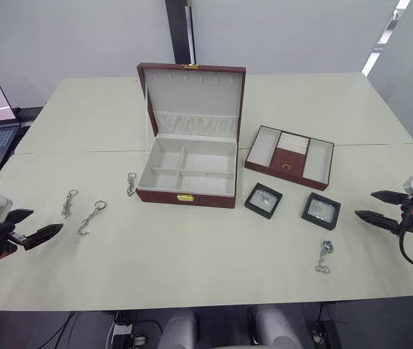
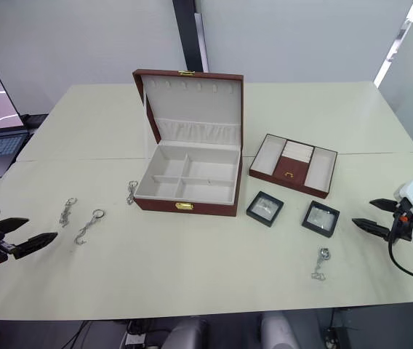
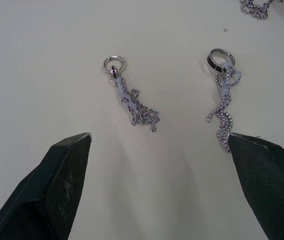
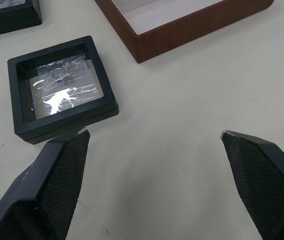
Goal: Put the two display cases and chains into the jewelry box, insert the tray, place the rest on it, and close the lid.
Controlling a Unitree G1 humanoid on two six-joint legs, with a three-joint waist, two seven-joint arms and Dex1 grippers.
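Nothing loaded yet: jewelry box point(image 1: 186, 169) open and empty, frame centre. Both grippers, left point(image 1: 38, 232) and right point(image 1: 372, 207), apart, empty. Next: right takes nearest display case point(image 1: 321, 211).

no readable text, labels or numbers

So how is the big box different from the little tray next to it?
The jewelry box is bigger and deeper; the tray is shallow. The jewelry box has a lid standing open; the tray has none. The jewelry box's compartments are all cream, while the tray's middle section has a brown flap. Both are reddish-brown outside, cream-lined and empty.
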